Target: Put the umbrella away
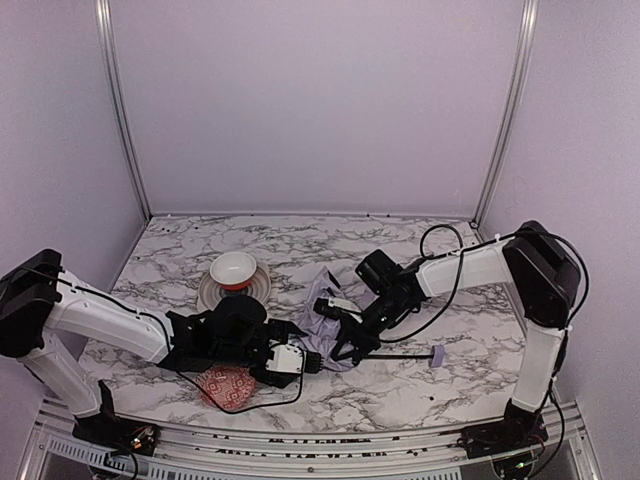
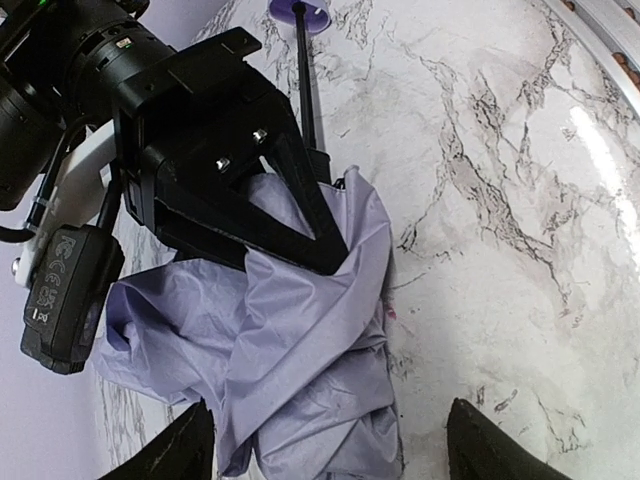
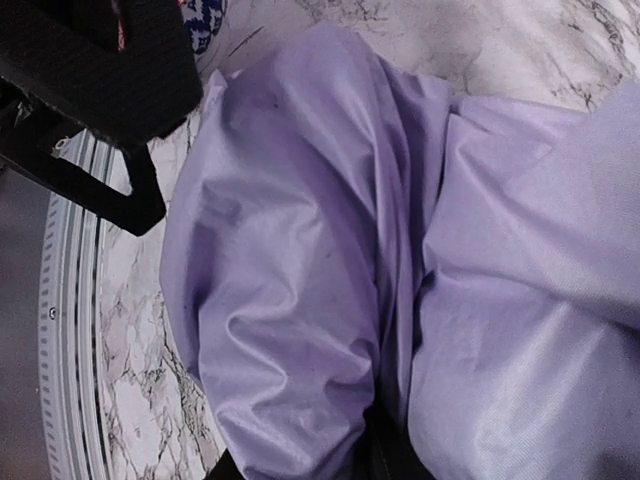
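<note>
Lavender umbrella (image 2: 300, 370) pinched in right fingers (image 2: 310, 210), left fingers (image 2: 185, 445) spread.

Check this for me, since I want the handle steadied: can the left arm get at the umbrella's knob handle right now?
Probably not easily. The knob handle lies past the bunched canopy and the right gripper on it. The left gripper, jaws open, sits on the opposite side of both.

Bright even light, mild marble glare
</note>
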Available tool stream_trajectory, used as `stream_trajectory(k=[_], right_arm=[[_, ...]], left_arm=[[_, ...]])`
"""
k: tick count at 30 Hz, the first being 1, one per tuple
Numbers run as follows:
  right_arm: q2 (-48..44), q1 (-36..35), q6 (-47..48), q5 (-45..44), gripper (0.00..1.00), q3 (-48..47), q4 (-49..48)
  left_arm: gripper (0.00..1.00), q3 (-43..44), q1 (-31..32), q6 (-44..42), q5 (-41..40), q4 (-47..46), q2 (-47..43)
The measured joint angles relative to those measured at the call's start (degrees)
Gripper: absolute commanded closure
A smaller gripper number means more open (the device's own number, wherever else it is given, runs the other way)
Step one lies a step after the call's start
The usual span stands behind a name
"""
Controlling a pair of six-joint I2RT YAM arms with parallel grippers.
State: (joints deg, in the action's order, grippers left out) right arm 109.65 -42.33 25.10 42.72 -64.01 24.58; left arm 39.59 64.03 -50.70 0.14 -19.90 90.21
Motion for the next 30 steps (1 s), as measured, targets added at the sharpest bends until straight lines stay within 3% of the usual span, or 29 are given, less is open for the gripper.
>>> stream_trajectory(k=[4,8,10,14,20,27,30], right_arm=[[0.52,0.63,-0.5,2.19,0.89,0.02,0.59],[1.27,1.29,-0.7,4.17,0.88,-0.13,0.74],[1.4,1.9,-1.01,4.46,0.88,-0.17,0.94],[1.38,2.43,-1.14,5.53,0.88,0.02,0.81],[1.38,2.82,-1.11,6.29,0.88,0.02,1.22],[1.38,3.19,-1.14,6.27,0.87,0.02,1.27],[1.36,3.34,-1.14,6.23,0.82,0.02,1.27]], left_arm=[[0.18,2.71,0.11,-4.26,-3.78,-0.94,3.52],[0.33,7.34,-0.07,-6.73,-6.73,-1.79,9.18],[0.34,8.55,0.02,-7.45,-6.78,-1.86,11.21],[0.28,10.97,-0.02,-7.21,-6.08,0.81,13.42],[0.18,21.97,-2.34,-3.32,-0.44,16.15,17.55],[0.17,26.36,-4.74,-0.79,5.35,25.38,19.8],[0.34,26.58,-5.25,-0.02,6.62,26.58,19.85]])
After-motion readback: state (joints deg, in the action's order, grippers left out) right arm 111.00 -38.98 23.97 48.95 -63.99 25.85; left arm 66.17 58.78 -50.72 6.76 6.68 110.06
